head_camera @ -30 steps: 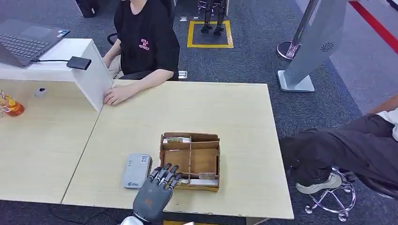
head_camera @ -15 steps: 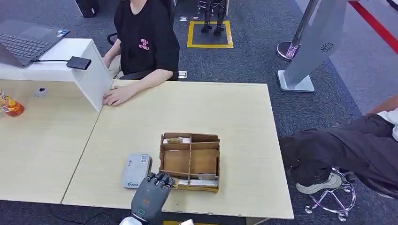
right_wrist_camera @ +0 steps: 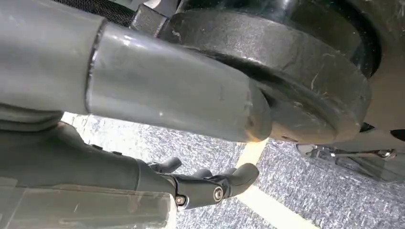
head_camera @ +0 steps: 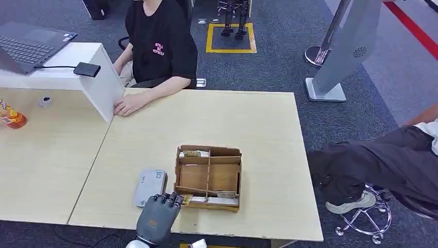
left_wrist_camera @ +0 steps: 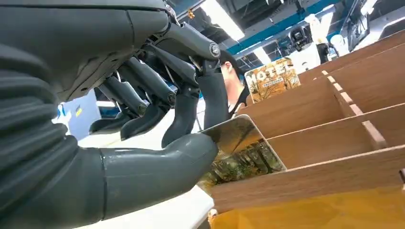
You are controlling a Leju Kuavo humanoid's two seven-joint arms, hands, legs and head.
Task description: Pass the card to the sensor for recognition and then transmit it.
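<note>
My left hand (head_camera: 155, 219) sits at the table's near edge, fingers curled over the near-left corner of the brown cardboard divider box (head_camera: 209, 151). In the left wrist view, the left hand (left_wrist_camera: 143, 157) pinches a card (left_wrist_camera: 241, 155) with a forest picture between thumb and a finger, at the box's front wall (left_wrist_camera: 334, 176). The grey card sensor (head_camera: 150, 187) lies flat just left of the box, beside my hand. Another printed card (left_wrist_camera: 272, 78) stands in the far compartment. My right hand (right_wrist_camera: 210, 186) hangs low over the carpet, fingers loosely apart, holding nothing.
A person in a black shirt (head_camera: 160, 46) sits across the table, one hand (head_camera: 129, 106) resting by a white partition (head_camera: 106, 85). A laptop (head_camera: 26, 46) lies far left. Another person's leg (head_camera: 382, 165) is at the right. A grey kiosk (head_camera: 346, 46) stands beyond.
My left hand has drawn back toward the table's near edge, and its fingers have curled from stretched over the box corner into a pinch there.
</note>
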